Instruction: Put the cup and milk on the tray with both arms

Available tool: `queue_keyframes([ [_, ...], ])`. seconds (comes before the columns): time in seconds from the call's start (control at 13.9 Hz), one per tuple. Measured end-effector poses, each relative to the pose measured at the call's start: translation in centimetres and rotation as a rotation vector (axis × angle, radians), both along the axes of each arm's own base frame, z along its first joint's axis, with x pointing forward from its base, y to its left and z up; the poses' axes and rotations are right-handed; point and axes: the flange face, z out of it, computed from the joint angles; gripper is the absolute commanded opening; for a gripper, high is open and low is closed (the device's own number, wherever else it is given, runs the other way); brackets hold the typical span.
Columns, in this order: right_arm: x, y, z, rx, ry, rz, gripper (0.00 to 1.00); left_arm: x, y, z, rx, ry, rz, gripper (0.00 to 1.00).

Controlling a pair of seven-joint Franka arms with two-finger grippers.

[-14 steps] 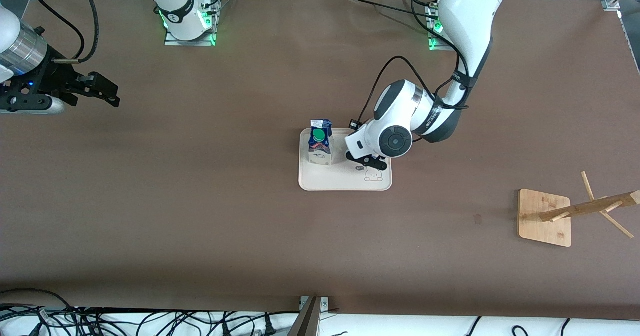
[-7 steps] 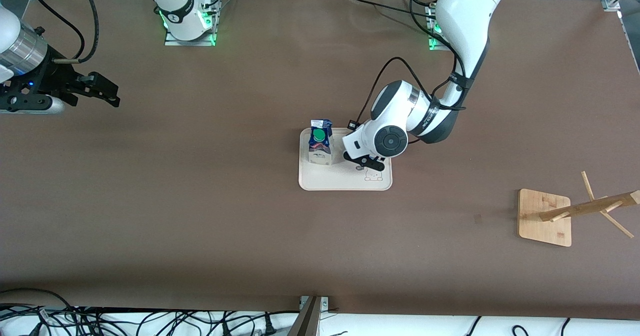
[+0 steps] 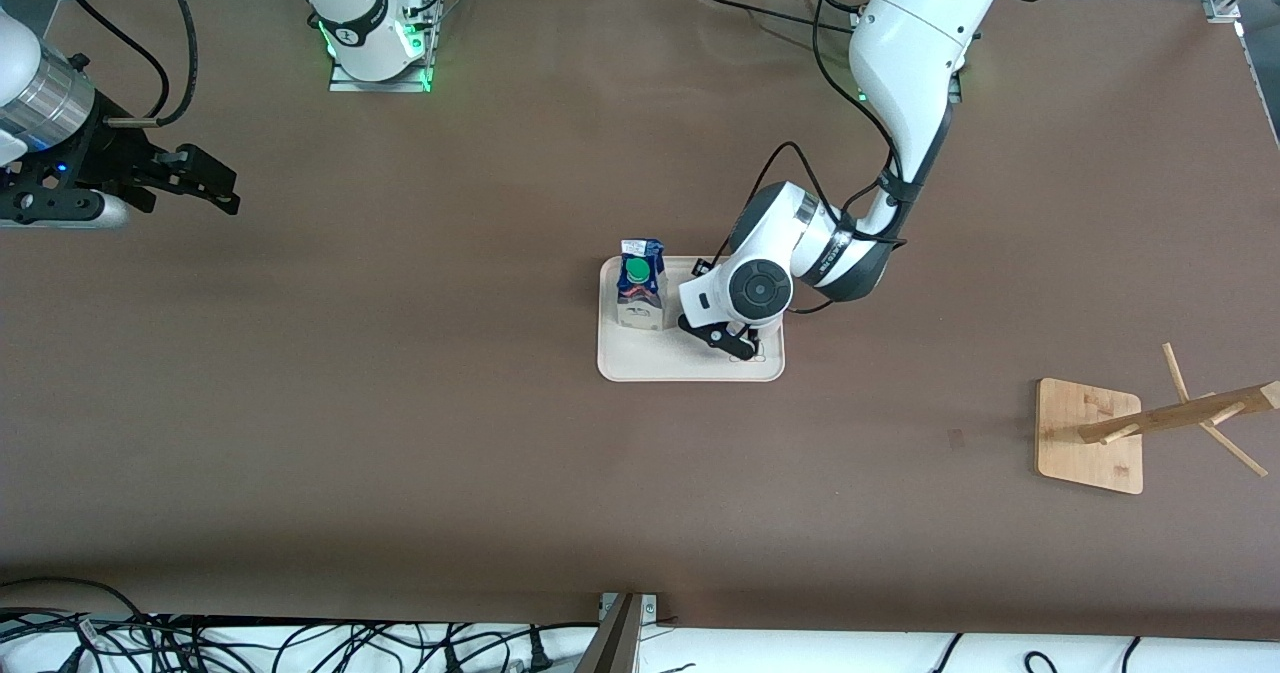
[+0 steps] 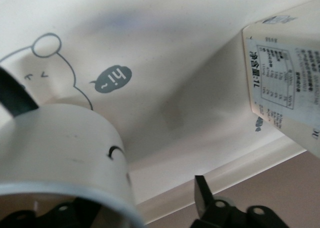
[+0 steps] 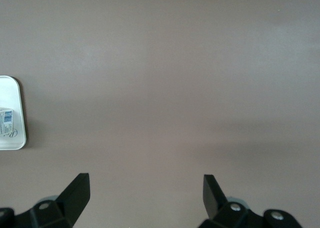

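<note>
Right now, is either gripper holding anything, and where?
Nothing held. Left gripper open at the cup's rim on the tray; right gripper open over the table.

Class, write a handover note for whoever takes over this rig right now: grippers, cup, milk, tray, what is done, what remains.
Left gripper: open, low over the tray, at the cup.
Right gripper: open, empty, waiting over the table at the right arm's end.
Milk stands on the tray; cup sits beside it, toward the left arm's end.
Done: both appear placed.
To do: lift the left gripper clear without tipping the cup.
</note>
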Motion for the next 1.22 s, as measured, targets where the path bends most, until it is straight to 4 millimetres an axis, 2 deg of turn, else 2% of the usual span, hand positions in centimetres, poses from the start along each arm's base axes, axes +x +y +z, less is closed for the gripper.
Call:
queue_keyframes([
  [0.14, 0.0, 0.0, 0.0, 0.0, 0.0, 0.0, 1.0, 0.7, -0.2, 1.0, -0.012, -0.024, 0.002, 1.0],
  [0.36, 0.0, -0.2, 0.0, 0.0, 0.0, -0.003, 1.0, 2.2, -0.2, 5.1, -0.04, -0.087, 0.01, 1.0],
  [0.65, 0.0, -0.4, 0.0, 0.0, 0.0, -0.006, 1.0, 2.3, 0.1, 8.4, -0.04, -0.091, 0.006, 1.0],
  [0.79, 0.1, -0.3, 0.0, 0.0, -0.001, -0.006, 1.0, 2.3, 0.8, 11.1, -0.031, -0.087, 0.006, 1.0],
  [1.01, 0.1, -0.1, 0.1, 0.001, -0.007, -0.003, 1.0, 3.2, 4.5, 19.0, -0.028, -0.127, 0.037, 1.0],
  [1.22, 0.6, 0.2, 0.4, 0.004, -0.05, 0.002, 1.0, 4.5, 10.6, 27.3, -0.056, -0.209, 0.114, 1.0],
])
